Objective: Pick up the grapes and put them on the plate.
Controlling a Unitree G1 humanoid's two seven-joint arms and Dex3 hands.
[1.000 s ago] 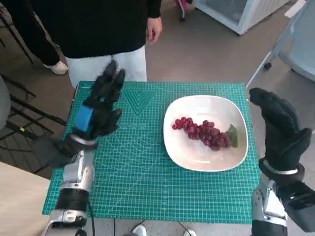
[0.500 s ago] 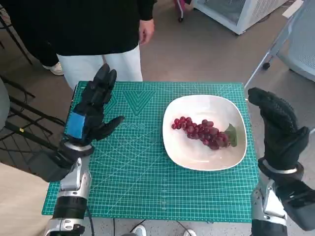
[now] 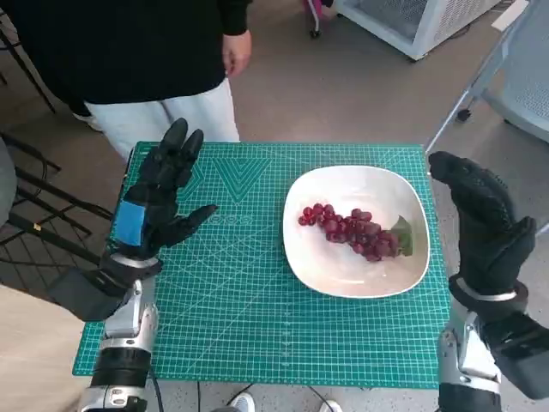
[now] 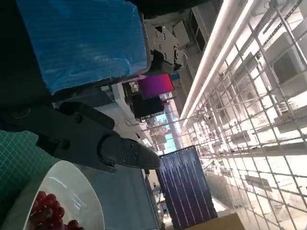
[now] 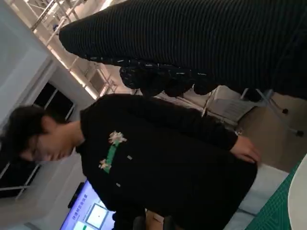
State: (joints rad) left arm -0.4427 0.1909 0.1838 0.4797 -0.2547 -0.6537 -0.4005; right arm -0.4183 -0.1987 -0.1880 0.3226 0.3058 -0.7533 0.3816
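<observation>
A bunch of red grapes (image 3: 353, 232) with a green leaf lies on the white plate (image 3: 343, 275) at the right of the green mat. In the left wrist view the grapes (image 4: 48, 215) and a part of the plate (image 4: 81, 191) show at the edge. My left hand (image 3: 159, 199) is raised over the mat's left side, fingers spread, holding nothing. My right hand (image 3: 482, 225) is raised just past the plate's right rim, also holding nothing. The right wrist view shows the glove (image 5: 201, 43), a person and the edges of the mat and plate.
The green cutting mat (image 3: 240, 318) covers the small table. A person (image 3: 129, 51) in a black top stands at the far edge, one hand hanging near the mat's far side. A white cabinet (image 3: 412, 21) and a chair leg (image 3: 463, 103) stand on the floor to the right.
My left hand has drawn back toward the near left and spread its fingers. The person has shifted to the left. The grapes and plate have not moved.
</observation>
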